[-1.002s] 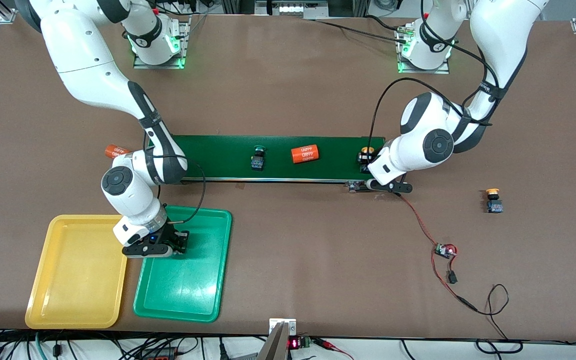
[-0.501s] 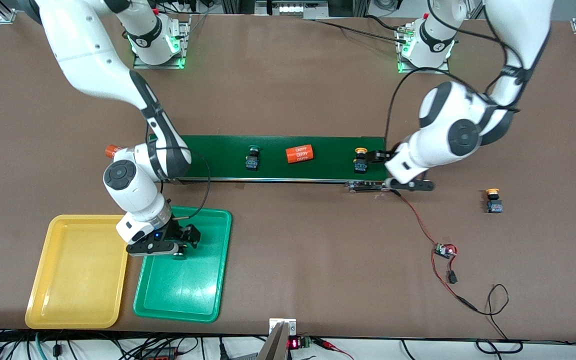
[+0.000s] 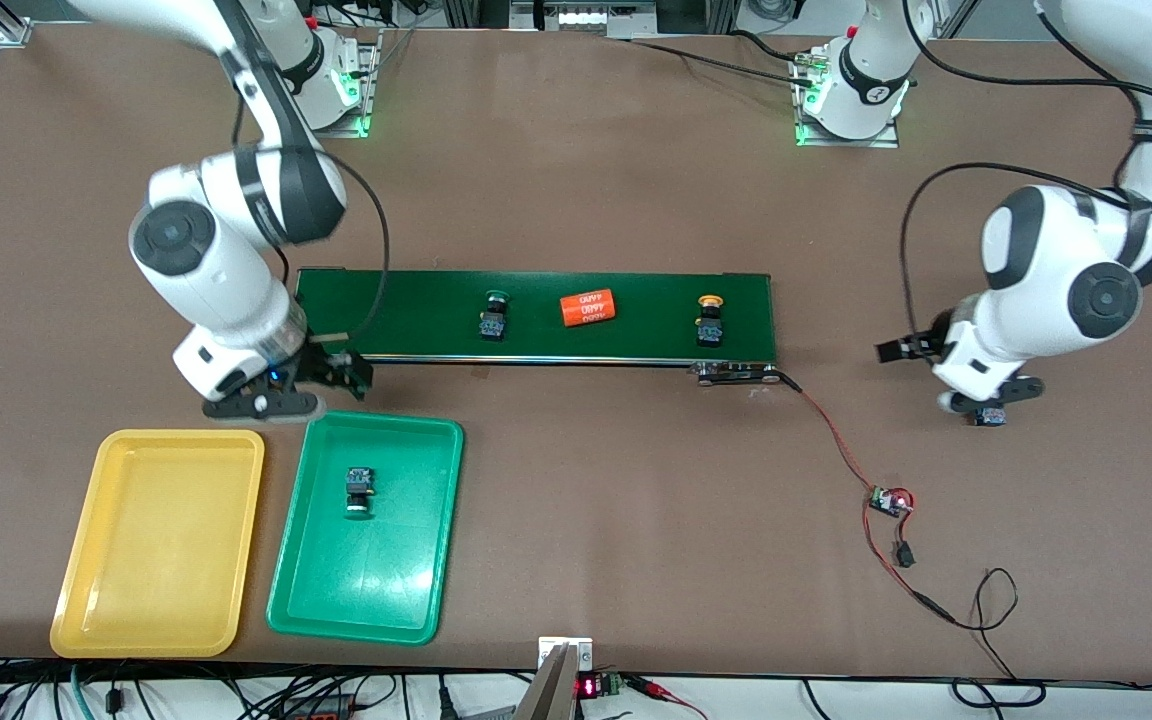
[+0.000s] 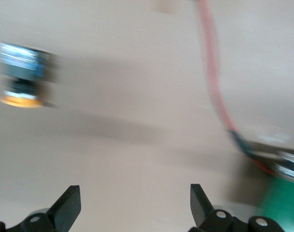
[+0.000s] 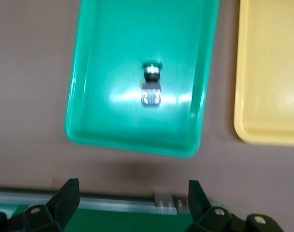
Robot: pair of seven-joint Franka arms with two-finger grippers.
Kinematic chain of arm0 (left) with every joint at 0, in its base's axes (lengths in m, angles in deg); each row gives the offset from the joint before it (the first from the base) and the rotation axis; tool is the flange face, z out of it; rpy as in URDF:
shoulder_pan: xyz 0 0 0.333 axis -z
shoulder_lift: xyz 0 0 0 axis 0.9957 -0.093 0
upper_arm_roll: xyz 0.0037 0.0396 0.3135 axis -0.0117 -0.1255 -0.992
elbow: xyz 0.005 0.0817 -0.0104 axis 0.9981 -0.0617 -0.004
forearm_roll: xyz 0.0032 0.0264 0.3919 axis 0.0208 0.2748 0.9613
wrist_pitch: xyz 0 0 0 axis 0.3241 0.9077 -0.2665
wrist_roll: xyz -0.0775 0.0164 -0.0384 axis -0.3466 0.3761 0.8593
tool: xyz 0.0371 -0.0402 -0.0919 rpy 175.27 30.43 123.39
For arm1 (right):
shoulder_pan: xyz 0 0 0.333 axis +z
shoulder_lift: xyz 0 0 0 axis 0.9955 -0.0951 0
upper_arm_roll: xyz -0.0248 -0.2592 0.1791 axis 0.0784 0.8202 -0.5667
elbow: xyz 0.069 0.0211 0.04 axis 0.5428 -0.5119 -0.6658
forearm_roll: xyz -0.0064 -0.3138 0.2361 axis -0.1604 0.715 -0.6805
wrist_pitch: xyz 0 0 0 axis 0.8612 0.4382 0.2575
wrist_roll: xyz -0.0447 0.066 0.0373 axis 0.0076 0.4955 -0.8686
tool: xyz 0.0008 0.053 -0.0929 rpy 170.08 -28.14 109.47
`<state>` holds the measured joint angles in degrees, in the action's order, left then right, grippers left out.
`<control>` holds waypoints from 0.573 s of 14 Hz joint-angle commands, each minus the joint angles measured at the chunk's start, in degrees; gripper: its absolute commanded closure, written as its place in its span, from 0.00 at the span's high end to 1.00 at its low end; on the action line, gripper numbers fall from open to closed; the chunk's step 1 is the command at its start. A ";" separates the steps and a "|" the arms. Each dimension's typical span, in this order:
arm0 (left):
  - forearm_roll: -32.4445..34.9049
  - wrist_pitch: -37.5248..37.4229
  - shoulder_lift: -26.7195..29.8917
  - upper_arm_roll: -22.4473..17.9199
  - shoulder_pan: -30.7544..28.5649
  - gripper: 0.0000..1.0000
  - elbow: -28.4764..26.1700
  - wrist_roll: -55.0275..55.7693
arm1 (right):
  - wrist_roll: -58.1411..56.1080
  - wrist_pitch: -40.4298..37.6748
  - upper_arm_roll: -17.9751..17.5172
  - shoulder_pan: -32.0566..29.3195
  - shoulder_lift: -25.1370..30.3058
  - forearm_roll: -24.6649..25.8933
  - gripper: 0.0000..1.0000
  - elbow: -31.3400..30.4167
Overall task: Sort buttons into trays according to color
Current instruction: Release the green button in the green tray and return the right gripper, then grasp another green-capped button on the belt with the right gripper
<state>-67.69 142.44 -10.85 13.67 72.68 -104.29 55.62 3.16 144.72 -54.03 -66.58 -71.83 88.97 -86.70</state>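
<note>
The green belt (image 3: 536, 315) carries a green button (image 3: 493, 315) and a yellow button (image 3: 708, 320). Another green button (image 3: 358, 491) lies in my green tray (image 3: 406, 610); the yellow tray (image 3: 156, 600) adjoins it. My right gripper (image 3: 321, 372) hangs open over the belt's edge, my left gripper (image 3: 911, 348) open over a second yellow button (image 4: 22, 77) on the table.

Even bright overhead light on the brown surface (image 3: 576, 180), soft short shadows. Front view sharp. Left wrist view heavily motion-blurred, yellow-capped button (image 4: 22, 77) smeared. Right wrist view mildly soft; white glare streaks on the green tray (image 5: 98, 72) floor.
</note>
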 commanded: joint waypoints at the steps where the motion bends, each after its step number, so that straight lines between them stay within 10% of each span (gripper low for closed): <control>1: 11.85 5.54 -1.94 -2.80 0.56 1.00 -0.24 -2.31 | 2.80 -2.25 -7.40 -5.10 8.94 0.26 1.00 -10.28; 3: 17.59 11.75 -5.27 -3.07 -1.54 1.00 0.02 -8.71 | 8.13 0.89 -20.02 -14.84 14.82 0.44 1.00 -18.00; 8: 16.47 16.98 -11.87 -5.18 -5.75 1.00 5.01 -20.69 | 17.11 8.19 -25.27 -15.77 17.05 0.70 1.00 -23.84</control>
<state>-51.61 159.30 -19.64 8.47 69.59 -103.55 39.40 16.60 149.87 -77.05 -80.66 -56.41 89.00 -107.64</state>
